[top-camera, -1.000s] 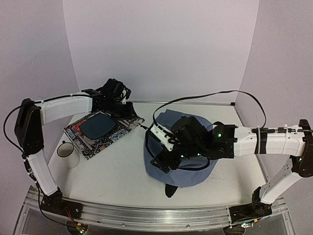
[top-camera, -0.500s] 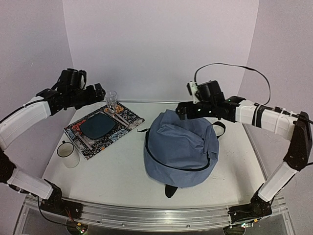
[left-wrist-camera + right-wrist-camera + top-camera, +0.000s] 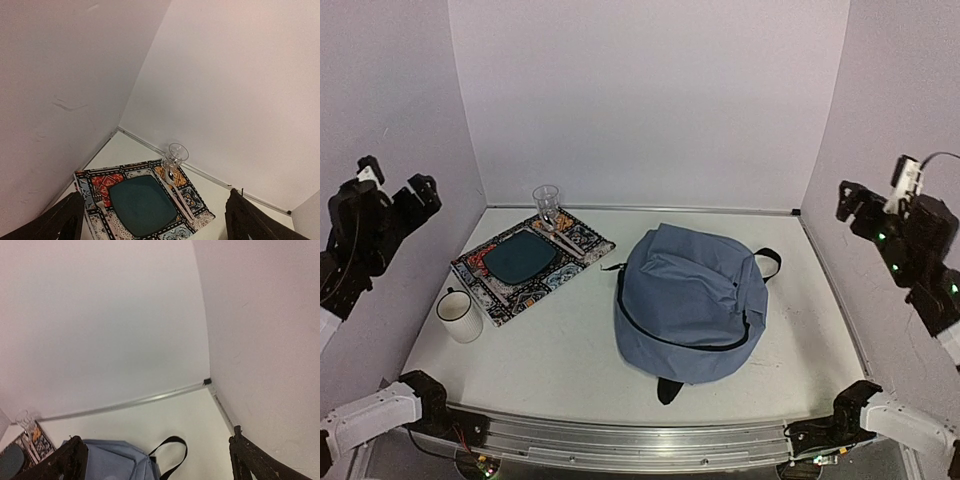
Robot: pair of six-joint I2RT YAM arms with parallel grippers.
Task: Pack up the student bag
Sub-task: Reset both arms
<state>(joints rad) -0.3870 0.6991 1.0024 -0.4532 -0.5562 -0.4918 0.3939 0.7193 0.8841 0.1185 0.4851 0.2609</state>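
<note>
Moved since the earlier frame: both arms have pulled off the table, up toward the side walls.

- Left gripper [image 3: 393, 182]: fingers apart, nothing held.
- Right gripper [image 3: 878, 188]: fingers apart, nothing held.
- Student bag [image 3: 690, 300]: lying on the table, below and left of the right claw, long axis running near to far.

I judge the right claw the nearer. The bag lies well right of the left one.

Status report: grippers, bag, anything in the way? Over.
Left gripper and right gripper open, empty, high at the sides. Student bag flat on table, untouched. Mug, placemat and glass left of it, apart.
</note>
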